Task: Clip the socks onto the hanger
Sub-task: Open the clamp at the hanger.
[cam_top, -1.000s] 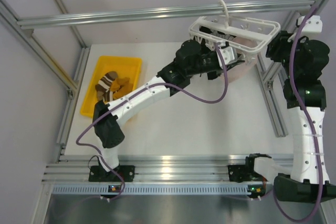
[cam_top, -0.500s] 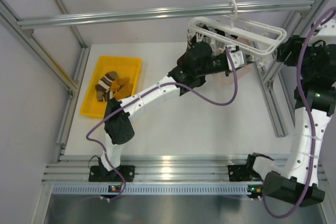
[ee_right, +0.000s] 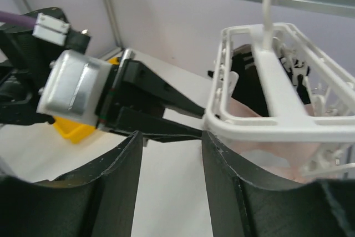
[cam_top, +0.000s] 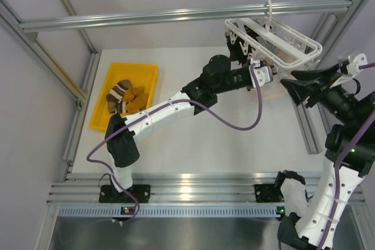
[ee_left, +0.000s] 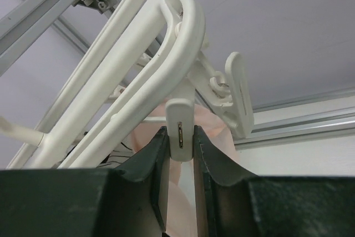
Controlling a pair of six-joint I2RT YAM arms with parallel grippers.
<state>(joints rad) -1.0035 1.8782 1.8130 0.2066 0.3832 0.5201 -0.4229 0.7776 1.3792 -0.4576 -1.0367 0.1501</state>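
The white hanger [cam_top: 293,60] hangs by its hook from the aluminium bar at the back right. My left gripper [cam_top: 274,78] is under its near edge, shut on a white hanger clip [ee_left: 180,129]; in the left wrist view the gripper [ee_left: 180,140] has a pale pink sock [ee_left: 213,131] hanging just behind it. The hanger [ee_right: 266,120] also holds a dark sock [ee_right: 244,81] and the pink sock [ee_right: 260,148]. My right gripper [cam_top: 287,79] is open and empty, pointing left just beside the hanger's near corner [ee_right: 169,134]. A brown striped sock [cam_top: 120,92] and a mustard sock [cam_top: 139,95] lie in the tray.
The yellow tray [cam_top: 130,67] sits at the table's back left. The long aluminium bar [cam_top: 176,14] crosses the back. Frame rails run along the right side [cam_top: 307,127] and the left side [cam_top: 79,115]. The left arm [cam_top: 170,106] stretches diagonally across the table.
The hanger has swung a little to the right along the bar and my left gripper has hardly moved. The right arm has drawn back and now points its open gripper left at the hanger.
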